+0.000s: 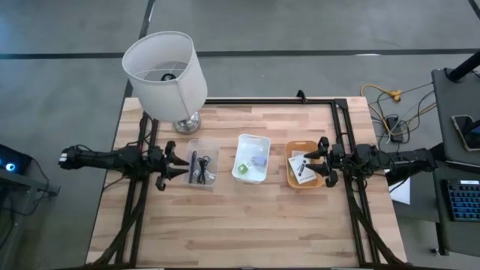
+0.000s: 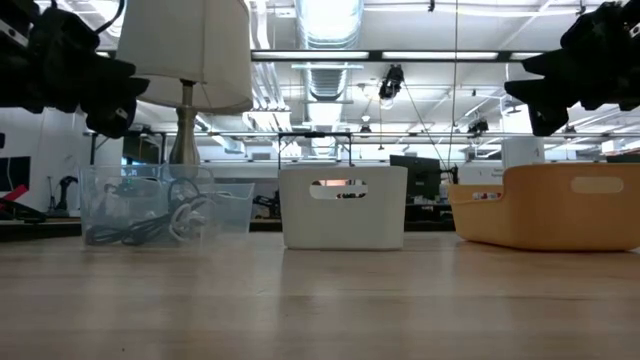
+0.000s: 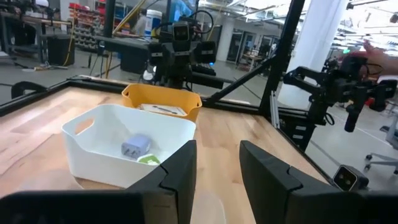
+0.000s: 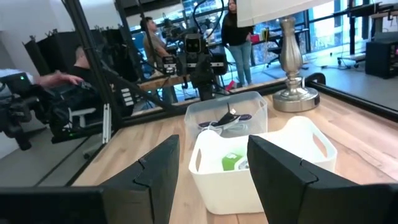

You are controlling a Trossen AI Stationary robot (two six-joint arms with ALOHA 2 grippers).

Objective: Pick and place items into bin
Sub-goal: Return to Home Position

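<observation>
Three small bins stand in a row mid-table. The clear bin (image 1: 201, 166) holds dark cables and small bits. The white bin (image 1: 251, 158) holds a green piece (image 1: 241, 169) and a grey-blue cube (image 1: 259, 160); my left wrist view shows this cube (image 3: 135, 147) too. In the orange bin (image 1: 305, 165) lie white flat packets (image 1: 301, 166). My left gripper (image 1: 180, 163) hovers mostly shut over the clear bin's left edge. My right gripper (image 1: 309, 165) hovers open over the orange bin's right part. Both grippers are well above the table in the low view, left gripper (image 2: 90, 80) and right gripper (image 2: 570, 70).
A white-shaded lamp (image 1: 165, 71) stands on its metal base (image 1: 187, 124) at the table's far left, just behind the clear bin. A black frame (image 1: 270, 101) runs along the far edge and both sides. Bare wood lies toward the near edge (image 1: 240, 225). People show beyond the table.
</observation>
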